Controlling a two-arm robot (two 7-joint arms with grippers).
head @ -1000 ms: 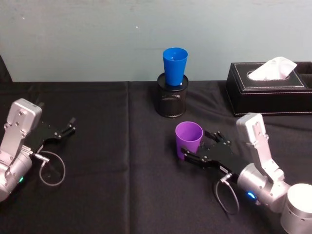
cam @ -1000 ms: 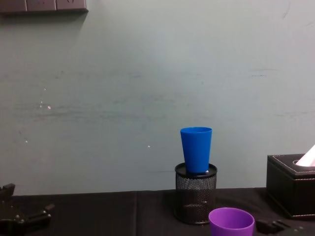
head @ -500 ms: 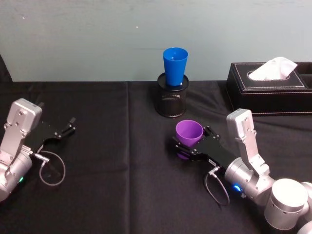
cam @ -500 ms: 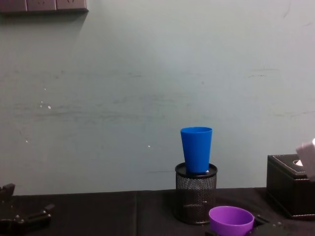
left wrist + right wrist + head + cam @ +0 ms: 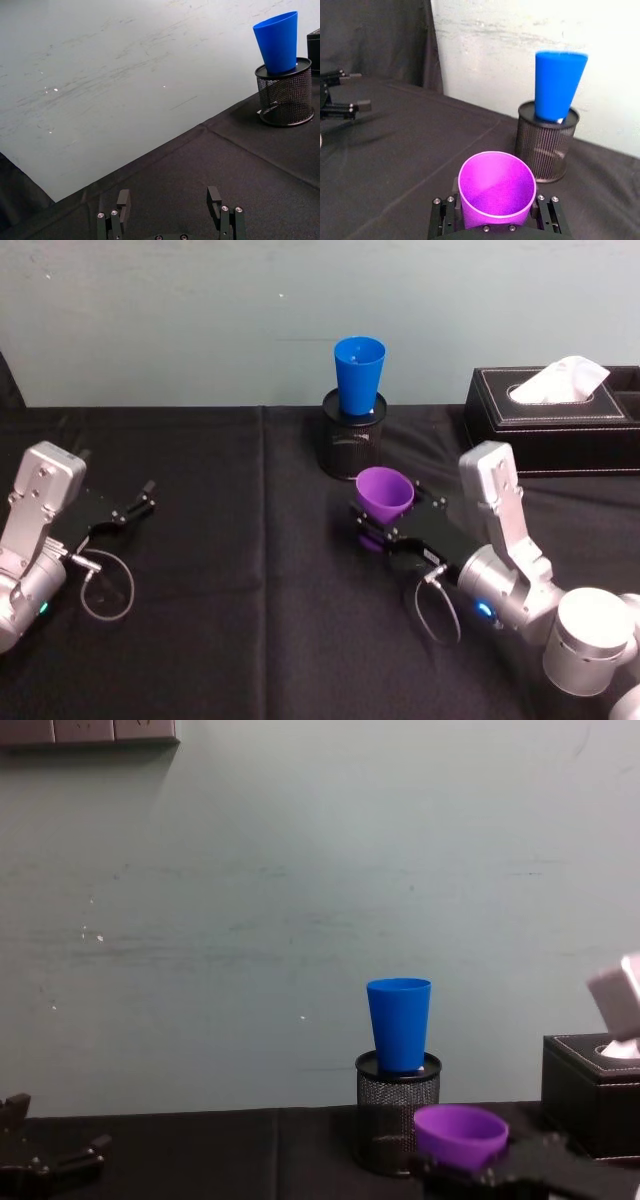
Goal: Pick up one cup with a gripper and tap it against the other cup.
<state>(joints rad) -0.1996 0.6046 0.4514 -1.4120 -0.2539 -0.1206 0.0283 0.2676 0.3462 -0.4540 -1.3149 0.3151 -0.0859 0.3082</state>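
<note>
my right tool (image 5: 388,517), clamped on the purple cup (image 5: 384,493), has lifted it off the tabletop (image 5: 250,620), nearer the blue cup (image 5: 359,373) on the mesh pot (image 5: 352,450). tap is next. left tool (image 5: 130,508) idles wide, far left.

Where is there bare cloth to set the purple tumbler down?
Bare black cloth lies between the idle left gripper and the right gripper holding the purple plastic tumbler. Crowded behind: black wire-mesh pot bearing the blue plastic tumbler, black tissue box.
</note>
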